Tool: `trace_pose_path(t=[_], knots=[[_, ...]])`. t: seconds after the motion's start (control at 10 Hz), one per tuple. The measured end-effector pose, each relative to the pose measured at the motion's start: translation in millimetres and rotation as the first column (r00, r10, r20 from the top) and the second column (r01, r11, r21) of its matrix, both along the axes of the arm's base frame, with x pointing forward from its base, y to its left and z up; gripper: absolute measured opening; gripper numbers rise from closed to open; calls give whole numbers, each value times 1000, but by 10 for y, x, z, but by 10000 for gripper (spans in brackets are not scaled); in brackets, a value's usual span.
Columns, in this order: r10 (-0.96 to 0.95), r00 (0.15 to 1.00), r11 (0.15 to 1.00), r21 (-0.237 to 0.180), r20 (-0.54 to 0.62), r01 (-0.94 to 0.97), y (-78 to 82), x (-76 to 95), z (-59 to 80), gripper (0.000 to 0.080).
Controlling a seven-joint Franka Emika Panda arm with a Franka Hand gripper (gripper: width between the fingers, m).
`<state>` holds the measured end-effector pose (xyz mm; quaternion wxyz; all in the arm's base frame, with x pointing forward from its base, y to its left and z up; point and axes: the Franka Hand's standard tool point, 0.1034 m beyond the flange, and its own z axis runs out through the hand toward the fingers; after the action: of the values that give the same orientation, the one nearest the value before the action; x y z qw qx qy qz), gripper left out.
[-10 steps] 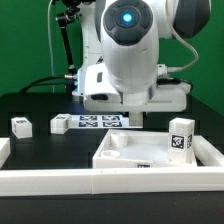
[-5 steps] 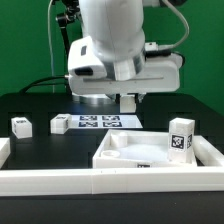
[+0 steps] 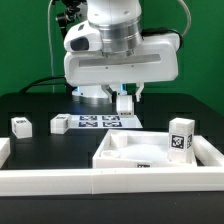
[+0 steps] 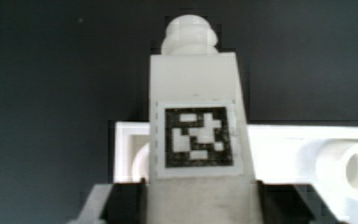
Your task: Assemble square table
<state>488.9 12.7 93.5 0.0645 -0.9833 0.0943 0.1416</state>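
Note:
My gripper [image 3: 125,97] is shut on a short white table leg [image 3: 124,102], which hangs in the air behind the square tabletop [image 3: 125,158]. In the wrist view the held leg [image 4: 197,110] shows its black-and-white tag, and dark fingers [image 4: 126,200] press it from both sides. Its rounded end points away over the dark table, and part of the tabletop [image 4: 309,140] lies below. Another leg [image 3: 180,135] stands upright on the slab's corner at the exterior view's right. Two more legs [image 3: 21,125] [image 3: 60,124] lie on the table at the exterior view's left.
The marker board [image 3: 100,122] lies flat behind the slab, under the arm. Long white barrier rails [image 3: 60,180] run along the front and up both sides. The robot's base and cables stand at the back.
The arm's hand has swung from the exterior view's right toward the middle and lifted. The held leg still shows under the hand.

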Motion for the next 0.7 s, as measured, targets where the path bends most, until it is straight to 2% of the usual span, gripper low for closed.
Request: trace_pose_path(t=[0.4, 0.5, 0.7], knots=[[-3, 965, 998, -53, 262, 17, -111, 413, 216, 290], [3, 955, 998, -63, 296, 16, -77, 449, 219, 290], [16, 893, 993, -112, 450, 38, -129, 488, 192, 290]])
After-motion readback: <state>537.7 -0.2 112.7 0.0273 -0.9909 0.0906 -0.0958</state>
